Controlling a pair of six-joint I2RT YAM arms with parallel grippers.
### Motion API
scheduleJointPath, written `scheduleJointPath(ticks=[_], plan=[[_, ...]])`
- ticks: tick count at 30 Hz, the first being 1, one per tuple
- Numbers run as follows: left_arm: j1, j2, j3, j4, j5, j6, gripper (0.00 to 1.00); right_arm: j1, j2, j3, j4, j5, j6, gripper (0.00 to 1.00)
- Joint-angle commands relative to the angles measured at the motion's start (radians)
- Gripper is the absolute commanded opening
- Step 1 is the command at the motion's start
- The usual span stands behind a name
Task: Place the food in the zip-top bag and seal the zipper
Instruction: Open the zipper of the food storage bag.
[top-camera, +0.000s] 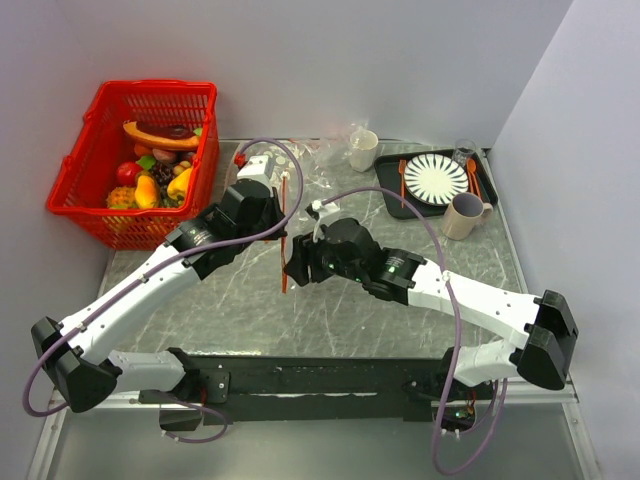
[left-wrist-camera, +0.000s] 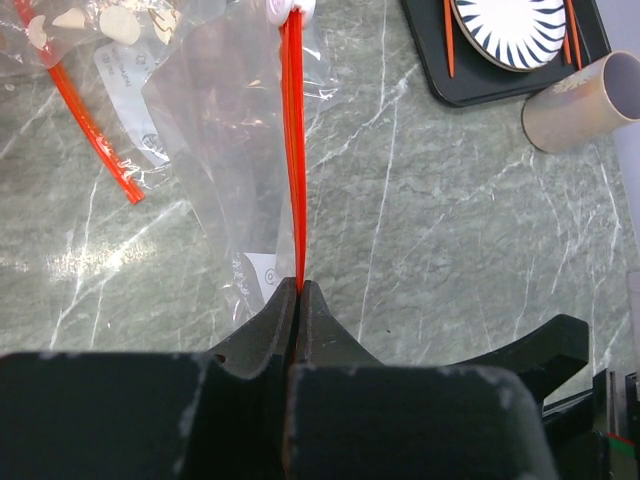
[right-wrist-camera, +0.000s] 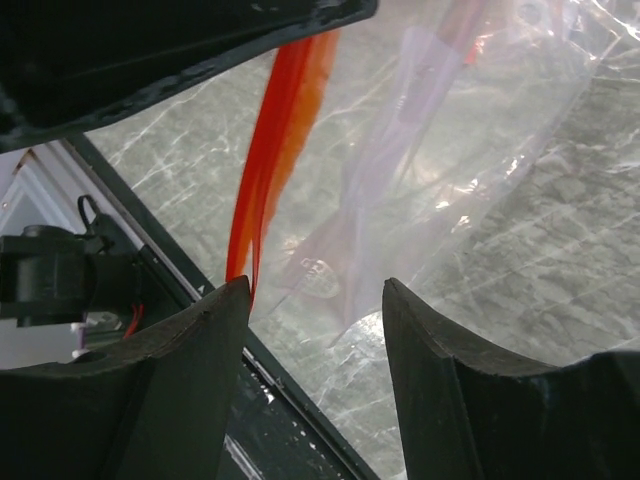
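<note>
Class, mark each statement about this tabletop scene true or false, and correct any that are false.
1. The left end effector is shut on the zipper. True.
2. The right end effector is clamped shut on the zip-top bag. False: it is open, and the bag hangs beyond its tips.
3. The striped plate sits on a dark tray. True.
4. The red basket is empty. False: it holds toy fruit.
</note>
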Motion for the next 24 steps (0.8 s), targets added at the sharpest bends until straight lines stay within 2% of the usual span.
scheduleJointPath(ticks=[1, 8, 19, 22, 24], plan=[[-0.006, -0.006, 0.005, 0.005, -0.025, 0.004, 0.01, 0.007, 0.004, 0.051, 0.004, 0.05, 0.009, 0.62], [-0.008, -0.004, -0.003, 0.013, -0.016, -0.008, 0.01, 0.008, 0.015, 0.064, -0.011, 0.124, 0.027, 0.61], [-0.008, 0.002, -0.025, 0.028, -0.033, -0.04, 0.01, 0.019, 0.035, 0.065, 0.042, 0.089, 0.041, 0.61], [-0.008, 0.008, -0.023, 0.034, -0.019, -0.052, 0.01, 0.024, 0.048, 0.073, 0.045, 0.101, 0.05, 0.58], [-0.008, 0.007, -0.028, 0.039, -0.013, -0.057, 0.01, 0.022, 0.053, 0.076, 0.053, 0.116, 0.058, 0.53]])
